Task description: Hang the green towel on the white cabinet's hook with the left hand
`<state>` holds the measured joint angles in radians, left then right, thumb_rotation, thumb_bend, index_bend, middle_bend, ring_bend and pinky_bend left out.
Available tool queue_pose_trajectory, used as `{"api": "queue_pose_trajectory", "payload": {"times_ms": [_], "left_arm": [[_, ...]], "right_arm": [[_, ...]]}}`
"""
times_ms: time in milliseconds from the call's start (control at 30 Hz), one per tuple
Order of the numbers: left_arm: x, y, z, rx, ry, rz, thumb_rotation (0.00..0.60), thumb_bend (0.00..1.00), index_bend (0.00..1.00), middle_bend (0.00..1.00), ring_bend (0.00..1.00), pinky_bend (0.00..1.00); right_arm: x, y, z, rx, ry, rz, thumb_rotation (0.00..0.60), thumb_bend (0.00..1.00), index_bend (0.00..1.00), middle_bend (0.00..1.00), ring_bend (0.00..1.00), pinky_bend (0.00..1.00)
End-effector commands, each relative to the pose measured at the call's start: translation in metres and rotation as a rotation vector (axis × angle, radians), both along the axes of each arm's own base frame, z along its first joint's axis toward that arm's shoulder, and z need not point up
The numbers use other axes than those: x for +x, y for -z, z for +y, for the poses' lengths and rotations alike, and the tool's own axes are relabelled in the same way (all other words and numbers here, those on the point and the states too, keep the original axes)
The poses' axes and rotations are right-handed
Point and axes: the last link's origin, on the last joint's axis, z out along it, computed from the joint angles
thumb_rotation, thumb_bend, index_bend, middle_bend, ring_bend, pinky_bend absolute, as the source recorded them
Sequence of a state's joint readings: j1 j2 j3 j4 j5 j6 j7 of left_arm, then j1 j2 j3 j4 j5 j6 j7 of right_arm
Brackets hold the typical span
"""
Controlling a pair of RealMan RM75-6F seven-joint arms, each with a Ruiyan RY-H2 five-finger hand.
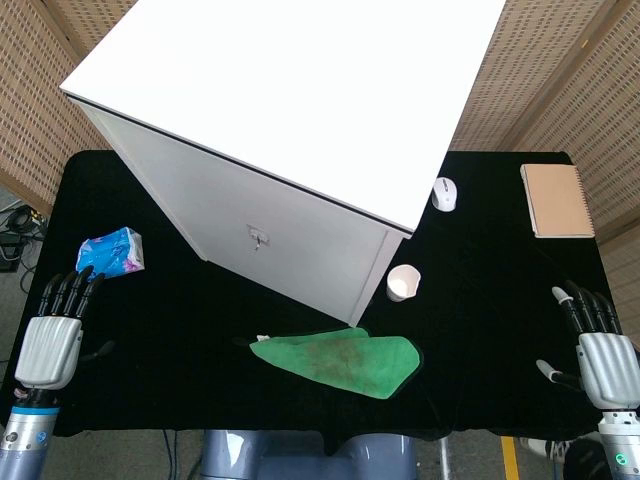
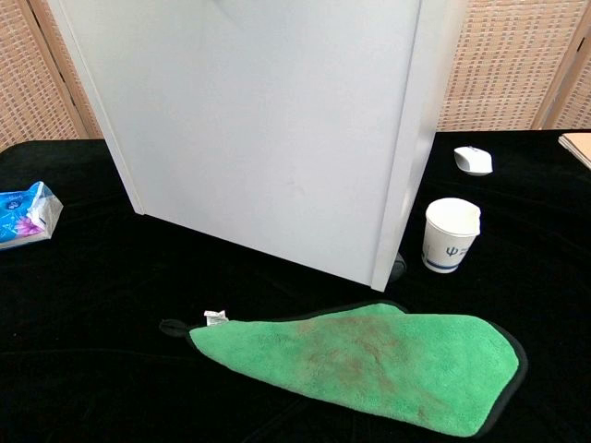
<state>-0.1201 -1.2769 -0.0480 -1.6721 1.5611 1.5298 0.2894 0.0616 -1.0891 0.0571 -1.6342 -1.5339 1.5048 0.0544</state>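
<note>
Both hands empty, fingers spread: left hand (image 1: 52,338) at desk's left edge, right hand (image 1: 600,348) at right edge. I'd pinch green towel (image 1: 345,359) by its black loop (image 2: 172,327), then lift toward hook (image 1: 257,238) on white cabinet (image 1: 290,110).

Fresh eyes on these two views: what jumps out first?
The big white cabinet fills the middle of the black table, with a small metal hook on its front face. Just in front of it the green towel lies flat, brownish stains across its middle and its hanging loop at the left tip. Both hands, left and right, hover above the table's near corners, holding nothing.
</note>
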Motion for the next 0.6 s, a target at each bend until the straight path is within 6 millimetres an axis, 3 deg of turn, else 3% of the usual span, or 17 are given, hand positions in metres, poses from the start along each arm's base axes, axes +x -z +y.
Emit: {"api": "queue_pose_trajectory", "payload": {"times_ms": [33,600], "left_arm": [[0.0,0.0002,-0.0003,0.0,0.0,0.002,0.6,0.07,0.03,0.0,0.0,0.0],[0.0022,0.0029,-0.0021,-0.009,0.011,0.008,0.6,0.07,0.03,0.0,0.0,0.0]], "right_arm": [[0.0003,-0.0003,0.0004,-0.002,-0.003,0.0,0.6,0.07,0.0,0.0,0.0,0.0],[0.0005,-0.0012,0.0004,-0.003,0.002,-0.005,0.6,0.07,0.0,0.0,0.0,0.0]]}}
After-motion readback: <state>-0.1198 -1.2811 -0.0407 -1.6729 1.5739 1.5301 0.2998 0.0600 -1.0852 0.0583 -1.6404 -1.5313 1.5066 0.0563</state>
